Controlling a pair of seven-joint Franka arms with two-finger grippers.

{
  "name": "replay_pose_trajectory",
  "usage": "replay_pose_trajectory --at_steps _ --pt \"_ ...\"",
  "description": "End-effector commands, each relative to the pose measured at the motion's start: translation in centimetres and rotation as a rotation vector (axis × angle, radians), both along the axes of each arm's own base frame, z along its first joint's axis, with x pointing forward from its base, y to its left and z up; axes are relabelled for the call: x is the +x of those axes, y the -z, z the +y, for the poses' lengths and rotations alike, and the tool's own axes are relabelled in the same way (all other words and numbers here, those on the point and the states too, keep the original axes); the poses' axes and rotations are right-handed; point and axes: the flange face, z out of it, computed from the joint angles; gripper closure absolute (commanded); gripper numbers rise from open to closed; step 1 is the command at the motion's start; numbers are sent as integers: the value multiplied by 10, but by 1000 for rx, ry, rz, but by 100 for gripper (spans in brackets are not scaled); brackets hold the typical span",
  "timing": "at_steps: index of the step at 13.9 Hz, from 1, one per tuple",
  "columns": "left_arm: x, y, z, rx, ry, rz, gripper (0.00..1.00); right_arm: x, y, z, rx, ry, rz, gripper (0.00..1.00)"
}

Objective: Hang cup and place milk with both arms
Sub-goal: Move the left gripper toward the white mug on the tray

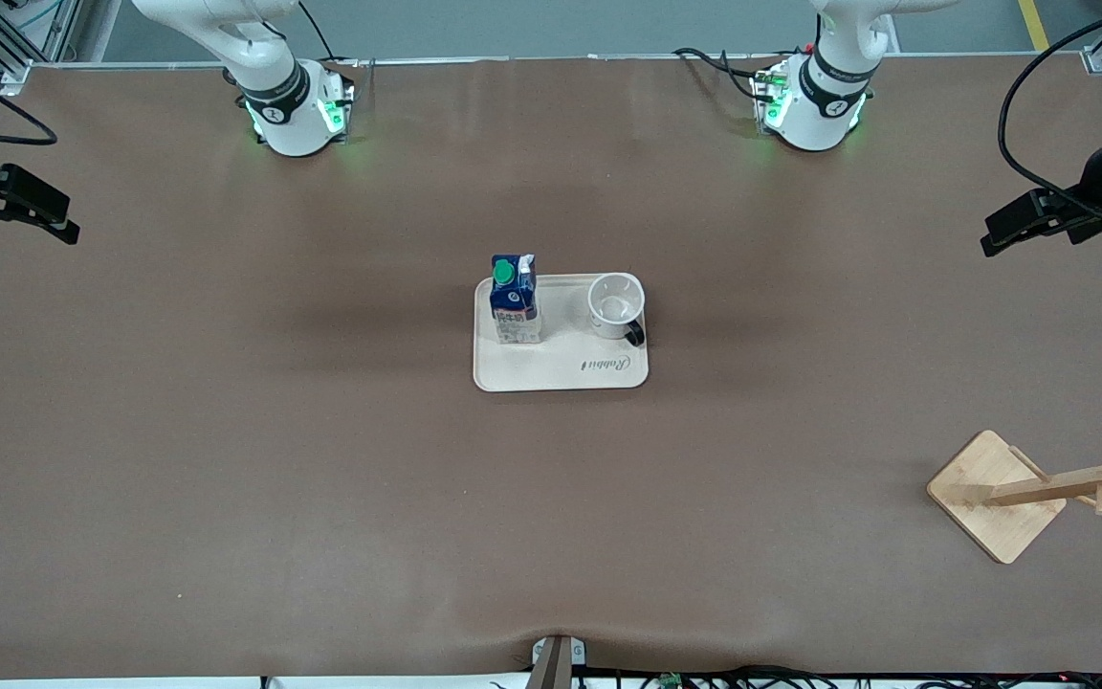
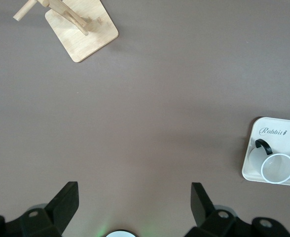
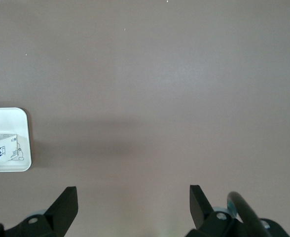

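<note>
Both grippers high and wide apart, nothing held.
You've got the right gripper (image 1: 58, 228) w/ fingers spread, empty, over the table's right-arm end; milk (image 1: 515, 300) upright on the cream tray (image 1: 561, 373) mid-table, cup (image 1: 616, 304) upright beside it on the same tray; wooden cup rack (image 1: 1039, 493) nearer the front camera; left gripper (image 1: 991, 239) released, empty, over the left-arm end.
</note>
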Motion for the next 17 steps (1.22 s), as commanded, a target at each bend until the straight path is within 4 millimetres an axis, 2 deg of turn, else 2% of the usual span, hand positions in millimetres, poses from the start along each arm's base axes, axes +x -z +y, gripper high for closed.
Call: replay_pose_trajectory --at_steps 1,7,10,13,16,17 --pt "-1 -5 3 9 9 0 0 1 -6 1 -1 10 -7 0" --pt "1 -2 2 9 2 6 0 1 -6 1 -2 9 -7 0" --pt "7 11 3 37 3 27 0 1 -6 2 -1 6 -7 0" --pt "13 47 -10 40 10 90 0 1 -6 2 -1 6 -7 0" --pt "23 89 -51 49 -14 125 0 1 -6 7 -1 -2 -7 0" --pt "24 105 -70 52 -28 123 0 1 -6 8 -1 -3 -7 0"
